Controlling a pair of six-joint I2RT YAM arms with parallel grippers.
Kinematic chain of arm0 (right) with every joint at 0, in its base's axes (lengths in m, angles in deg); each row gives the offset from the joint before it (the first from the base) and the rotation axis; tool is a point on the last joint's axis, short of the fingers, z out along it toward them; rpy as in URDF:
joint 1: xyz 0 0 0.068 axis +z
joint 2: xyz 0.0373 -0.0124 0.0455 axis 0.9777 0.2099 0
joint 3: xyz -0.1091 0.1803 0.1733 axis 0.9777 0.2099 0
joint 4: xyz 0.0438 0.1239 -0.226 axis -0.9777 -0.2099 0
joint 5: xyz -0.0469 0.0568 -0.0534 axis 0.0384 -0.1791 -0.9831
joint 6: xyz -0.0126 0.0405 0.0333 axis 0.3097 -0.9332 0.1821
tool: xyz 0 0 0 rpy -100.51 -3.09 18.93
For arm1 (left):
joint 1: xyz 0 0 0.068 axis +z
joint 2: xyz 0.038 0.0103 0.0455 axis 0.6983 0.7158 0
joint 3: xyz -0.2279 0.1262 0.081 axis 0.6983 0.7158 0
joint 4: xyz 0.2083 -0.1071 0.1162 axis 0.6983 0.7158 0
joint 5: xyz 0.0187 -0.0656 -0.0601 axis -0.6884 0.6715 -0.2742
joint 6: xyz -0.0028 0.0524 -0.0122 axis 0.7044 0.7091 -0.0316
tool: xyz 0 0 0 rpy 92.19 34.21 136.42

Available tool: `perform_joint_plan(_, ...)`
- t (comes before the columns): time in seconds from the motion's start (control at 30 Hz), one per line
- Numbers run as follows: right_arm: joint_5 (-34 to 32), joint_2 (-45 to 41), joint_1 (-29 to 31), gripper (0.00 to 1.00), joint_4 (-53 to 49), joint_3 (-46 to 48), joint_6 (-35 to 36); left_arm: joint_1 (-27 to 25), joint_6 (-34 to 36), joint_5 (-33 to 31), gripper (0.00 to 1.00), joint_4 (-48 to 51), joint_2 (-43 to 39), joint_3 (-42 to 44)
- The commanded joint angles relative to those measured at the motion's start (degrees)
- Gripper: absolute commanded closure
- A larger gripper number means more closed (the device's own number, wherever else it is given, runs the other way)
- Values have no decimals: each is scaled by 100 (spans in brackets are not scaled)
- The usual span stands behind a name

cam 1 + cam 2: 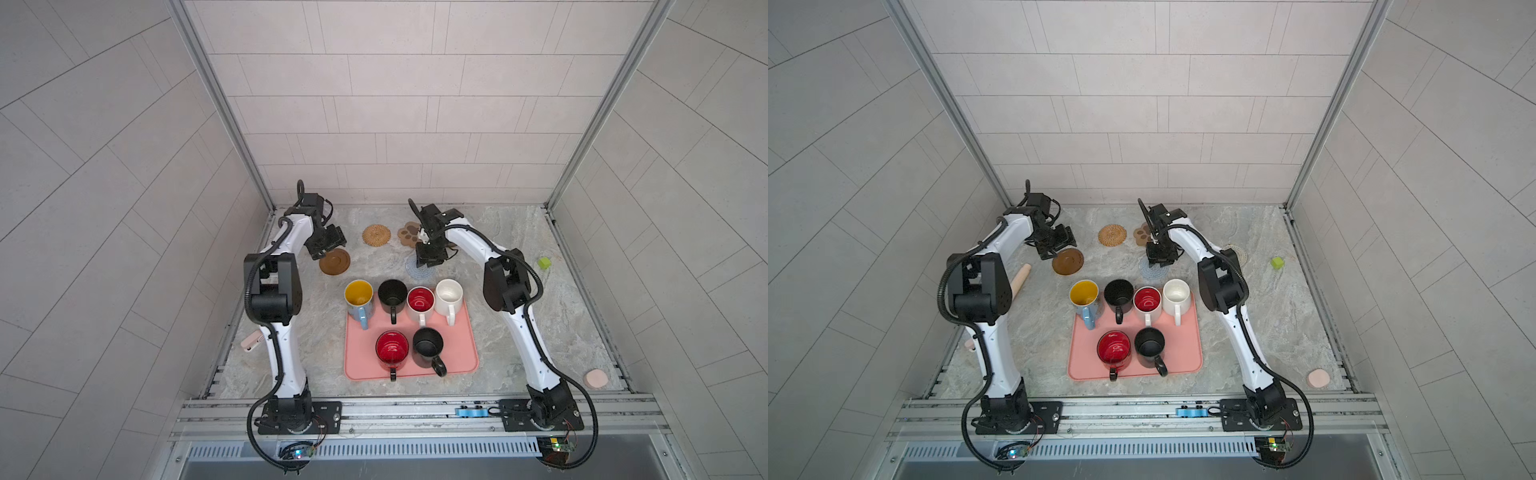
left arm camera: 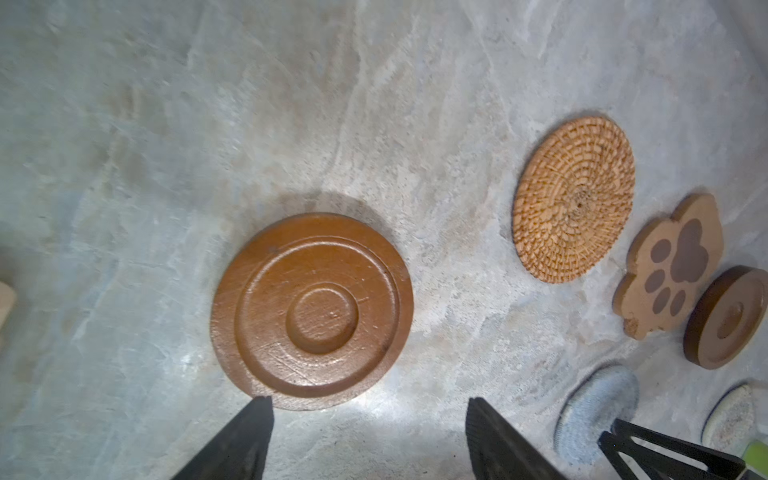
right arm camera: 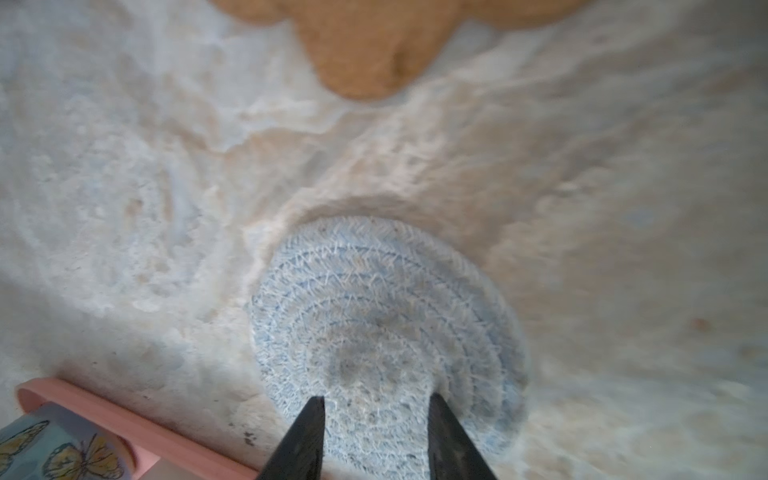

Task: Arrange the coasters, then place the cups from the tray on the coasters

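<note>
Crochet coaster (image 3: 386, 316) lies at the tray's (image 1: 461, 353) twelve o'clock; right gripper (image 3: 376, 397) sits narrowed on it, likely to shift it, grip unclear. Left gripper (image 2: 368, 400) gapes empty by the disc (image 2: 311, 309), ten o'clock.

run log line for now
left pincer: open, by dark brown wooden disc | right pincer: at grey-blue crochet round | mugs: on pink tray
</note>
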Motion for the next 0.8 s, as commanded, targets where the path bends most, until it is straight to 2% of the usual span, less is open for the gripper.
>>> perform_joint_plan(0.0, -488, -25, -86, 56, -254, 220, 55, 143, -32, -245, 19, 7, -121, 59)
perform_joint_plan(0.77, -140, 0, -372, 57, 116, 242, -259, 485, 439, -119, 22, -258, 380, 111)
